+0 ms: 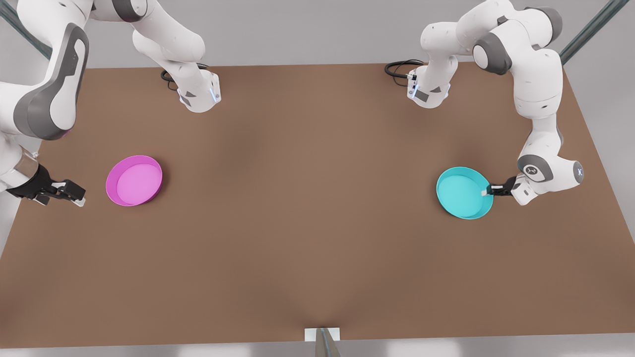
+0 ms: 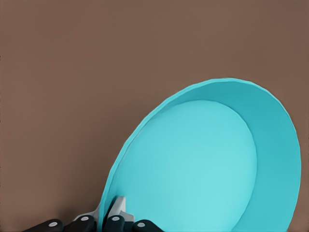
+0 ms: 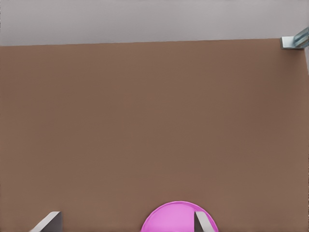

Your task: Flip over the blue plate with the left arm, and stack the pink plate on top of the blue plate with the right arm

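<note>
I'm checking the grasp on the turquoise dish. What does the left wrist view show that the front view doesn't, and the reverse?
Left wrist view alone: the left gripper fingers pinching the blue plate rim, one inside and one outside, with the plate tilted.

Front view alone: the pink plate at that view's left, and the right gripper beside it, apart from it, waiting.

Both: the blue plate, open side up, gripped at its rim over the brown table.
</note>
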`<state>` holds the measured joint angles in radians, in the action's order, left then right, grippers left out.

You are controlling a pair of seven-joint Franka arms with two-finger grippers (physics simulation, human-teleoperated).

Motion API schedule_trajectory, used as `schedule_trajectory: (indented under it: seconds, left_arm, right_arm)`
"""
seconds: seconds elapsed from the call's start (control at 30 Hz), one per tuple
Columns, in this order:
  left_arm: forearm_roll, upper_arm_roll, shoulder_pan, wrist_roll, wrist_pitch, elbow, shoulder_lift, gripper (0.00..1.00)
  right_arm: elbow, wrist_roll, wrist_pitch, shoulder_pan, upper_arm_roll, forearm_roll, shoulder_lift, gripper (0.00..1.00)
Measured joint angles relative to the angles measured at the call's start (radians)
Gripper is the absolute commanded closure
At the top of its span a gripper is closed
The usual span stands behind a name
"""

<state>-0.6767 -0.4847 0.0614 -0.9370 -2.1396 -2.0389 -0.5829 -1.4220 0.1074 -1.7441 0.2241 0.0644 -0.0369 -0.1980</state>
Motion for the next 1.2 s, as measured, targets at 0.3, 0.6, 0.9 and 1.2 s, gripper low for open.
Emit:
schedule_trajectory:
  seconds: [0.3, 0.6, 0.9, 1.2]
  left_arm:
    - [0.033, -0.004, 0.006, 0.041, 0.076, 0.043, 0.014, 0.79]
    - [0.041, -0.009, 0.028, 0.045, 0.116, 0.073, 0.077, 0.79]
    - [0.219, -0.009, 0.115, 0.216, 0.152, 0.184, 0.113, 0.79]
    - [0.513, -0.011, 0.308, 0.456, 0.168, 0.218, 0.173, 0.79]
  right_arm:
    - [0.0, 0.0, -0.002, -0.003, 0.0, -0.003, -0.002, 0.0]
    - [0.0, 0.0, -0.002, -0.005, 0.0, -0.008, -0.002, 0.0]
    - [0.0, 0.0, -0.002, -0.005, 0.0, -0.008, -0.002, 0.0]
    - [0.001, 0.0, -0.002, -0.005, 0.0, -0.005, -0.002, 0.0]
